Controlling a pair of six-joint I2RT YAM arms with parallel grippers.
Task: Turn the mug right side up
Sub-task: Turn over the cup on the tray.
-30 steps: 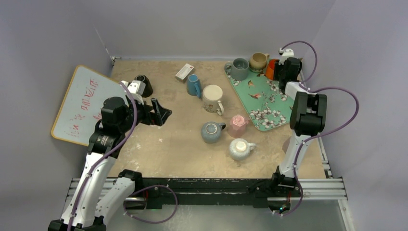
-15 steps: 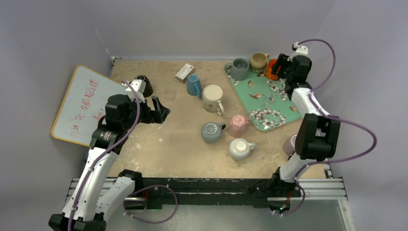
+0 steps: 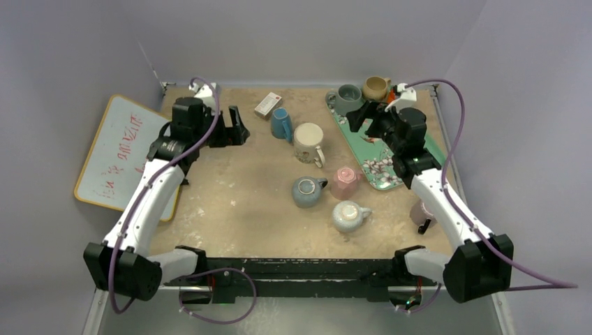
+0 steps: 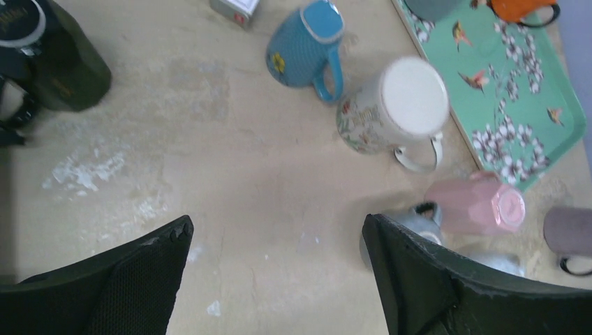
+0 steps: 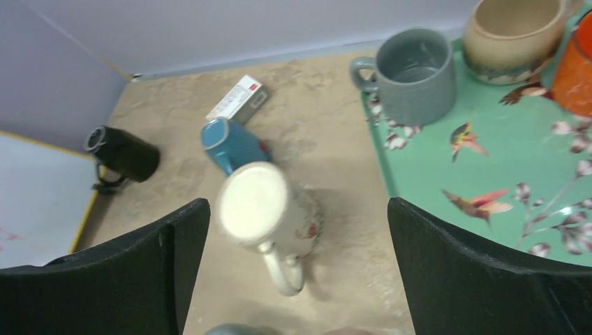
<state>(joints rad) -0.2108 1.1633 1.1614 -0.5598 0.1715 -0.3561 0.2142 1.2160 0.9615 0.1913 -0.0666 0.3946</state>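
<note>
Right end effector [image 5: 299,204]: fingers spread wide, holding nothing. It hangs over the bench [image 5: 335,139], and in its wrist view the floral mug [image 5: 255,199] sits between the two fingers.
Left end effector [image 4: 278,222]: also spread and empty, over bare bench at the far left, well apart from the floral mug.
Floral mug, place: near the middle of the bench, just left of the tray [image 5: 489,174]. It stands mouth down, with the flat cream base on top. Its handle [image 5: 283,272] points to the near edge.
Which mug: my judgement only. The pink mug [image 4: 478,206] also seems to be mouth down, but the right wrist view is centred on the floral one.
Handling: glazed ceramic, so stiff, probably rather heavy, and smooth enough to slip between the fingers. It may chip if it falls on the bench.
Where to hold: the rim is against the bench, so the wall cannot be pinched there. I would grip across the body at mid height, away from the handle. The body is wide and may need almost the full opening.
Neighbours: the blue mug [image 5: 230,143] stands just behind, so one finger has little room there.
</note>
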